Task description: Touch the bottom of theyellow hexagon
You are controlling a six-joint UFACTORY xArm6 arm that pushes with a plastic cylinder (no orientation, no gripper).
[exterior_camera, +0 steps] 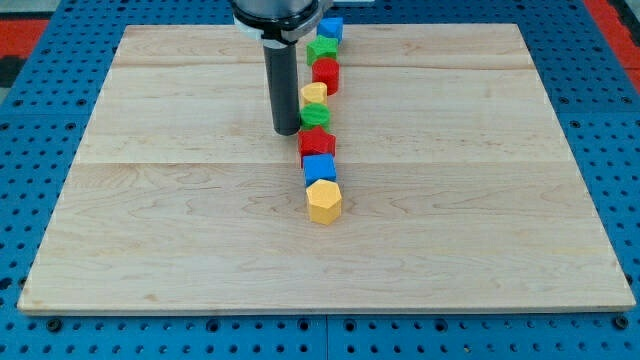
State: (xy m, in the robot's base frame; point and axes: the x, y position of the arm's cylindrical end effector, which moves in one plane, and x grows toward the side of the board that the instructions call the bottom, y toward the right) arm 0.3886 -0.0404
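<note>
Wooden board [200,220]: upright rod, my tip [287,131] beside green block [315,114].

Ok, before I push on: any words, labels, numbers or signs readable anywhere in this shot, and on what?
None: no text, label, number or sign can be read.
The wooden board is bare wood.
The blocks in the row, down to the yellow hexagon, have plain faces.
My tip, left of the row, carries no marking.

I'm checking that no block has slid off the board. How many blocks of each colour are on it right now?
Blue: 2
Green: 2
Red: 2
Yellow: 2
Total: 8
</note>
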